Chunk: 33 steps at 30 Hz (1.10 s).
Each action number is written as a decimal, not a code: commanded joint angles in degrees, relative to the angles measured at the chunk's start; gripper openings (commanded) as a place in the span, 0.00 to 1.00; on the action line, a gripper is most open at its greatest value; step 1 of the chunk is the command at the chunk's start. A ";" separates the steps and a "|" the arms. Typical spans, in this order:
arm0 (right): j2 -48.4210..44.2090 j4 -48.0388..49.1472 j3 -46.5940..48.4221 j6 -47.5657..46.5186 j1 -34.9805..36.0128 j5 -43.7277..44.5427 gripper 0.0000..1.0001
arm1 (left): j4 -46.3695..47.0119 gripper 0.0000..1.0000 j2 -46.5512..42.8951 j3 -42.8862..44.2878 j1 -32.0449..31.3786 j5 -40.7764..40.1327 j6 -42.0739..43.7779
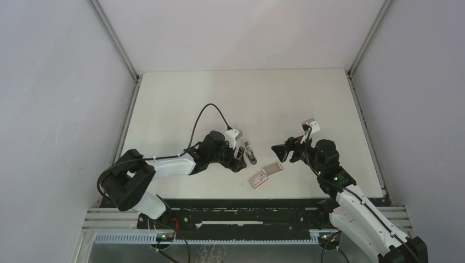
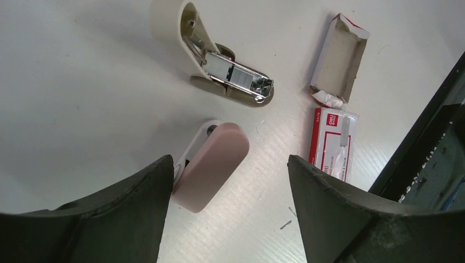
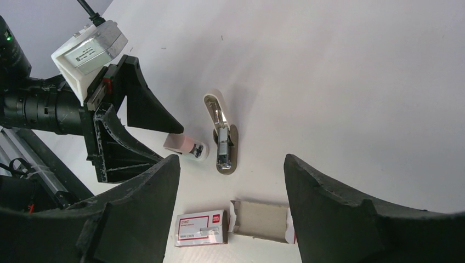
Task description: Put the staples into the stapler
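Observation:
The stapler (image 2: pixel 233 76) lies opened on the white table, its pale lid swung up and its silvery magazine bare; I cannot tell whether staples lie in it. It also shows in the top view (image 1: pixel 250 153) and the right wrist view (image 3: pixel 222 143). The pale cardboard tray (image 2: pixel 339 57) (image 3: pixel 260 219) lies open and its inside looks bare; no block of staples shows. My left gripper (image 2: pixel 228 162) (image 1: pixel 239 158) is open and empty, low over a pink and white piece (image 2: pixel 211 164) that is next to its left finger. My right gripper (image 3: pixel 231 160) (image 1: pixel 278 149) is open and empty above the tray.
The white sleeve with a red label (image 2: pixel 332 143) (image 3: pixel 200 227) (image 1: pixel 257 179) lies end to end with the tray (image 1: pixel 272 167). A loose staple (image 2: pixel 285 224) lies near the left gripper's right finger. The table's dark front edge (image 2: pixel 427 137) is close beside the sleeve.

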 commanded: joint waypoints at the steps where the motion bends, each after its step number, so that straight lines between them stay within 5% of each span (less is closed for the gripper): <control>1: 0.00 1.79 0.09 -0.67 -0.37 -0.76 0.69 | -0.80 0.80 -2.11 -3.12 -0.25 2.09 -2.24; 7: 0.14 1.93 0.07 -0.33 -0.37 -0.13 0.69 | -2.53 0.77 -3.26 -4.69 -1.51 -2.78 -0.30; 12: 0.20 1.84 0.12 0.00 -0.35 0.92 0.69 | -6.57 0.73 -3.54 -3.15 -6.17 -14.60 1.78; 19: 0.22 1.89 -0.10 0.47 -0.46 1.95 0.69 | -8.97 0.56 -3.15 -1.58 -9.69 -26.78 2.33; 27: 2.49 5.29 -0.15 2.49 -0.46 -4.00 0.80 | -8.20 0.37 -2.26 -0.70 -11.04 -27.92 3.76; 33: 4.32 5.81 -0.06 6.27 -0.50 -4.67 0.83 | -6.89 0.43 -1.77 0.22 -11.54 -25.35 5.51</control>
